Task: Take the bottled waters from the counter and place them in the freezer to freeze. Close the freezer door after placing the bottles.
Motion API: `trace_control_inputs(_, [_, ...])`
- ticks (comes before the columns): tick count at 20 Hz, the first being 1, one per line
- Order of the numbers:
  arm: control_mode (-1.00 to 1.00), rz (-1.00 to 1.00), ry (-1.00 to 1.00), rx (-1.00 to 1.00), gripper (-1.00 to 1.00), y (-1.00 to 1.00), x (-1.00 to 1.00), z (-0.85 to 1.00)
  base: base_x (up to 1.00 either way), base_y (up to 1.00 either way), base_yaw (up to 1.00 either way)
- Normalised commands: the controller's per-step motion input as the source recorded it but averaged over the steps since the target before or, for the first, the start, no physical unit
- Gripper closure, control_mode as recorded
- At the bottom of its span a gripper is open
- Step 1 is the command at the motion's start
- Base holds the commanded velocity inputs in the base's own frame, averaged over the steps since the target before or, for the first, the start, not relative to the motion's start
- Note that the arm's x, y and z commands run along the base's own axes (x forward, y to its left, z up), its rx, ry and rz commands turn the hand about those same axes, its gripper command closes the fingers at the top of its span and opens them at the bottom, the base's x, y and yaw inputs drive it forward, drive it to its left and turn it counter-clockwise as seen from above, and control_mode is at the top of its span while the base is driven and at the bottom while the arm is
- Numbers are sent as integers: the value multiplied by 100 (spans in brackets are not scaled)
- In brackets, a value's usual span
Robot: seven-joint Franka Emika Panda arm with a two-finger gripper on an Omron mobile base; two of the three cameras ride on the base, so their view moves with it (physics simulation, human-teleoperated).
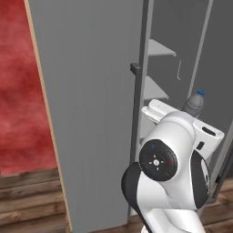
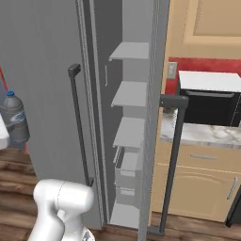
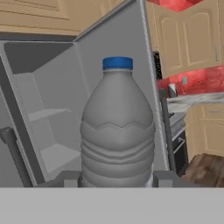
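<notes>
Bottled water: grey, ribbed, blue-capped, upright between the gripper fingers, held in the air before the open freezer.
Gripper: clamped on the bottle's lower body, 1 finger on each side.
Freezer door: swung open, dark bar handle at its edge.
Freezer shelves: grey, stacked inside the compartment.
Counter: marble slab right of the freezer, carrying 1 black oven.
</notes>
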Motion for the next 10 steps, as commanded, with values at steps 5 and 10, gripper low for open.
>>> trace_control_inputs(5, [100,0,0,0,100,0,0,0,32,-22,0])
trace_control_inputs(10, [100,0,0,0,100,0,0,0,34,-19,0])
